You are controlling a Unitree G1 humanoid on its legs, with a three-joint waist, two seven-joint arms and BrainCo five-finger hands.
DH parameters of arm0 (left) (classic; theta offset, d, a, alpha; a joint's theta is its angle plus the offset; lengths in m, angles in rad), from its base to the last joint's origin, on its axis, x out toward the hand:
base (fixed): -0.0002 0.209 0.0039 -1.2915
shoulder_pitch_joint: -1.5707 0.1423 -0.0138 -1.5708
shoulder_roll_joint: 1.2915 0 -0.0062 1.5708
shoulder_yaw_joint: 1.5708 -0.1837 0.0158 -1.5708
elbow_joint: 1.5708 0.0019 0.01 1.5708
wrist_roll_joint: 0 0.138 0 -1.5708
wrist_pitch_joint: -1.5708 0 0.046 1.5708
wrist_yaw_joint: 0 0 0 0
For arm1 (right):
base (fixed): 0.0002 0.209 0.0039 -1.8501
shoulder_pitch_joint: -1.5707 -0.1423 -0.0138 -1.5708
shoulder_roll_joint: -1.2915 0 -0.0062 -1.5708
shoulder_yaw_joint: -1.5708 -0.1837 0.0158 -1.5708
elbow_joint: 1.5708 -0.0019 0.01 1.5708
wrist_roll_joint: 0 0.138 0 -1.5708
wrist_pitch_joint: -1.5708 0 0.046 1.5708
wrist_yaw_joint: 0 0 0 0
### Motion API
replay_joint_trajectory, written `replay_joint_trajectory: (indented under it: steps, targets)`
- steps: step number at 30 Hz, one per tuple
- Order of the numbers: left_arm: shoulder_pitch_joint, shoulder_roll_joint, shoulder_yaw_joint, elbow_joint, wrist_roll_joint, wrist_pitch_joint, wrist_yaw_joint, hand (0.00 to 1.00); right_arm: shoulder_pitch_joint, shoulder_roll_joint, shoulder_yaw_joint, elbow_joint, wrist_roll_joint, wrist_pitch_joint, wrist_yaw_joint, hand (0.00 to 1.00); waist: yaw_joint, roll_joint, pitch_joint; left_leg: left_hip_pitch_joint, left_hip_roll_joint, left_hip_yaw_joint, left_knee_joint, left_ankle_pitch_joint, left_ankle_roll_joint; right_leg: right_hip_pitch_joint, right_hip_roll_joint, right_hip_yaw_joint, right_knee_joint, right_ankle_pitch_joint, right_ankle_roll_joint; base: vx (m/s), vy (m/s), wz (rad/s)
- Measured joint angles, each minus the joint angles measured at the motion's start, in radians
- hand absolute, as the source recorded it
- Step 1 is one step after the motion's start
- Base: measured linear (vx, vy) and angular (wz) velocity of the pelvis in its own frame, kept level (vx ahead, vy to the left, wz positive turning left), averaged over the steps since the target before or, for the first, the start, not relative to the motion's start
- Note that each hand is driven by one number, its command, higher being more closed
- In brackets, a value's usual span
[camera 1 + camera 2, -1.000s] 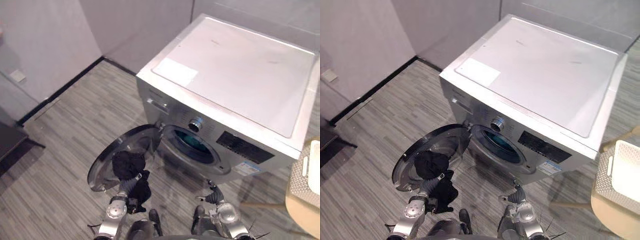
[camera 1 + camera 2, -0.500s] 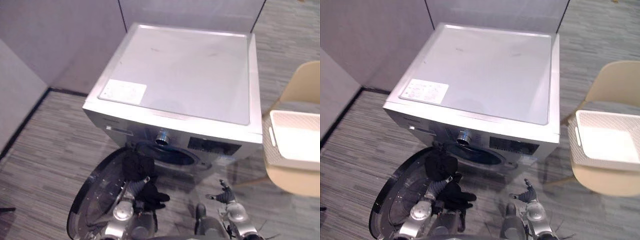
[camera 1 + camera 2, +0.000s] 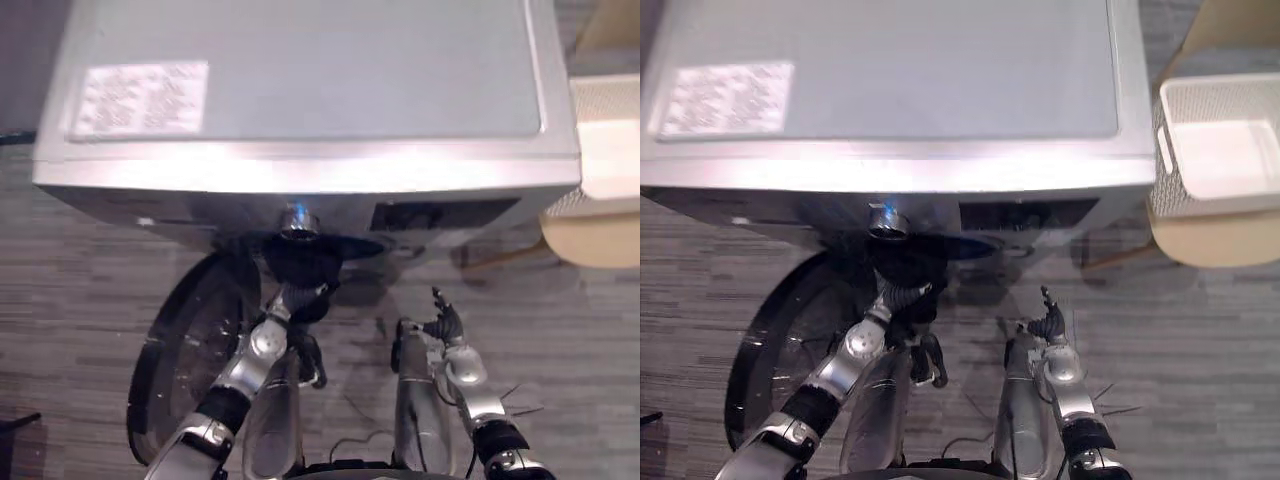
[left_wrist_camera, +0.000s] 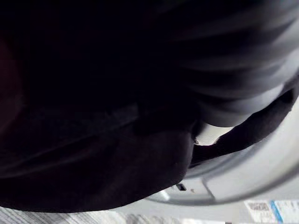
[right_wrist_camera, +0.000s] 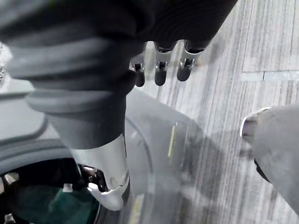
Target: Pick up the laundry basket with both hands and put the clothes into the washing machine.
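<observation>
The left hand (image 3: 297, 299) is up at the drum opening (image 3: 985, 243) of the washing machine (image 3: 300, 60) with the black clothes (image 3: 300, 262) bunched over it right at the mouth. It's clamped on the cloth, buried in there. The round door (image 3: 190, 350) hangs open toward 7 o'clock of the opening, the right hand (image 3: 443, 322) hovers over the floor (image 3: 580, 330) at about 4 o'clock with fingers (image 5: 160, 70) loose and apart, holding nothing, and the white laundry basket (image 3: 1210, 140) sits on a beige chair (image 3: 1210, 240) out at 2 o'clock, well apart from both hands.
</observation>
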Motion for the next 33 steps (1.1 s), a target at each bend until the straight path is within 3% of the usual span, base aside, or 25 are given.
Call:
replay_joint_trajectory:
  steps: [6,10,14,15,19,22,24,26,30,33]
  targets:
    - [-0.151,-0.004,0.064,-0.121,0.035,0.018,0.058,1.0,-0.087,0.006,-0.003,-0.154,0.038,-0.023,-0.02,0.0,0.001,-0.007,0.038,-0.316,0.097,-0.037,0.301,-0.075,-0.001,-0.329,0.039,0.009,0.285,-0.061,-0.017,-0.11,-0.08,-0.19]
    - [-0.269,0.015,0.118,-0.175,0.074,0.04,0.092,1.0,-0.132,0.01,-0.019,-0.168,0.049,-0.041,-0.04,0.0,0.0,-0.01,0.064,-0.489,0.122,-0.088,0.457,-0.107,-0.006,-0.496,0.049,0.007,0.454,-0.112,-0.03,-0.07,-0.133,0.06]
    - [-0.457,0.132,0.114,-0.2,0.151,0.078,0.121,1.0,-0.173,0.001,-0.056,-0.236,0.077,-0.078,-0.039,0.0,-0.009,-0.016,0.073,-0.652,0.124,-0.141,0.574,-0.112,-0.01,-0.646,0.047,0.005,0.589,-0.147,-0.04,-0.09,-0.126,0.17]
    - [-0.556,0.203,0.089,-0.2,0.182,0.092,0.129,1.0,-0.173,-0.001,-0.07,-0.256,0.081,-0.09,-0.032,0.0,-0.01,-0.034,0.083,-0.68,0.123,-0.148,0.596,-0.112,-0.011,-0.677,0.045,0.006,0.623,-0.157,-0.048,-0.08,-0.121,0.2]
    - [-0.859,0.35,-0.002,-0.177,0.228,0.11,0.149,1.0,-0.162,-0.001,-0.084,-0.295,0.089,-0.109,-0.016,0.0,-0.029,-0.044,0.087,-0.751,0.118,-0.189,0.62,-0.104,-0.023,-0.72,0.03,-0.027,0.655,-0.167,-0.065,-0.03,-0.056,0.16]
    - [-1.039,0.381,-0.043,-0.122,0.253,0.108,0.156,1.0,-0.159,0.001,-0.091,-0.305,0.089,-0.126,-0.005,0.0,-0.03,-0.051,0.086,-0.774,0.116,-0.2,0.621,-0.102,-0.027,-0.737,0.026,-0.037,0.66,-0.173,-0.073,0.02,-0.033,0.07]
    - [-1.175,0.391,-0.041,-0.047,0.255,0.115,0.169,1.0,-0.16,0.005,-0.093,-0.311,0.098,-0.137,0.002,0.0,-0.047,-0.051,0.086,-0.795,0.105,-0.218,0.621,-0.098,-0.034,-0.744,0.014,-0.056,0.663,-0.18,-0.078,0.06,-0.02,0.1]
    - [-1.22,0.398,-0.036,-0.024,0.243,0.127,0.182,1.0,-0.16,0.009,-0.096,-0.31,0.105,-0.138,0.011,0.0,-0.053,-0.051,0.086,-0.806,0.103,-0.223,0.621,-0.097,-0.035,-0.744,0.012,-0.067,0.666,-0.19,-0.077,0.05,-0.016,0.12]
    - [-1.221,0.397,-0.033,-0.029,0.204,0.168,0.329,1.0,-0.152,0.013,-0.116,-0.315,0.123,-0.158,0.009,0.0,-0.055,-0.052,0.085,-0.833,0.101,-0.239,0.621,-0.093,-0.043,-0.759,0.01,-0.083,0.668,-0.194,-0.078,0.01,-0.018,0.04]
    - [-1.221,0.372,-0.033,-0.029,0.198,0.196,0.388,1.0,-0.143,0.01,-0.129,-0.316,0.126,-0.17,0.007,0.0,-0.054,-0.055,0.083,-0.855,0.093,-0.255,0.621,-0.085,-0.056,-0.769,0.005,-0.094,0.671,-0.196,-0.083,0.0,-0.015,0.09]
